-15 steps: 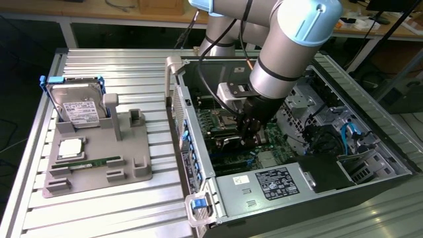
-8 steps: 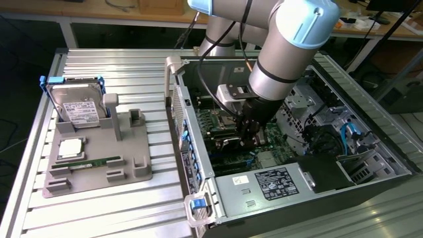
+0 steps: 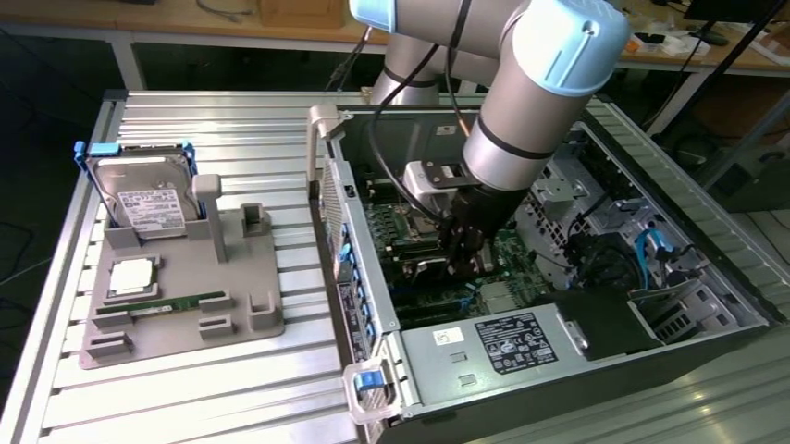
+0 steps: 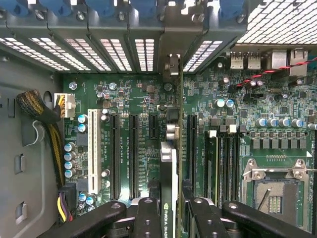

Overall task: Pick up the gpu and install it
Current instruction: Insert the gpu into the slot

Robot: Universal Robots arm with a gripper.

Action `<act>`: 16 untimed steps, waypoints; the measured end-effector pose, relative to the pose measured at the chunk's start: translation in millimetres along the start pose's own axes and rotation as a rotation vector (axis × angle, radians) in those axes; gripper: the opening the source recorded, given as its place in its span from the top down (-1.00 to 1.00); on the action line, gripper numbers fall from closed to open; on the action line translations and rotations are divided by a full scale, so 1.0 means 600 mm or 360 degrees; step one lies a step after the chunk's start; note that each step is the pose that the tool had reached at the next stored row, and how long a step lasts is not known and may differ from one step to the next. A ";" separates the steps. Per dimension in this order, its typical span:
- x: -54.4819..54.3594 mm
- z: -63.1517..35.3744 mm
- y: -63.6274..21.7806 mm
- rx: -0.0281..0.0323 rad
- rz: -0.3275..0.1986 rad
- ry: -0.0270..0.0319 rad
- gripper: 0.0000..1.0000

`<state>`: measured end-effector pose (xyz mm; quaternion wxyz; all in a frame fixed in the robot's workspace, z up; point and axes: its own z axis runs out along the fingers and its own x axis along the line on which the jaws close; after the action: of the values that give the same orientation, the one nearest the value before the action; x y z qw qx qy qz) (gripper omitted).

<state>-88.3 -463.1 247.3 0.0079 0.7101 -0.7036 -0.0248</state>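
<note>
Our gripper (image 4: 168,218) is clamped on the gpu (image 4: 169,163), holding it edge-on above the motherboard (image 4: 129,99) inside the open computer case (image 3: 370,305) — we judge so its bracket end meets the rear slot covers (image 4: 119,49). Around it stand the empty CPU socket (image 4: 272,191) and expansion slots, while outside the hard drive (image 3: 144,203) rests on the grey parts holder (image 3: 185,305) — well apart.

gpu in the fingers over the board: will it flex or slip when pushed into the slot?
Probably stiff: the gpu stands edge-on as a straight, unbowed card between the fingers. Slip looks possible, since the hold sits on its thin upper edge. Likely fragile: it hangs close above the motherboard slots, bracket end toward the rear vents, so any tilt could jam it.
</note>
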 end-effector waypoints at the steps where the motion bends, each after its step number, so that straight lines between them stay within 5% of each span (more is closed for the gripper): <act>1: 0.000 0.002 0.000 0.00004 0.0000 -0.00003 0.47; 16: 0.000 0.003 0.000 0.00012 0.0000 -0.00016 0.47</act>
<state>-88.2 -462.9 245.7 0.0073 0.7101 -0.7036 -0.0249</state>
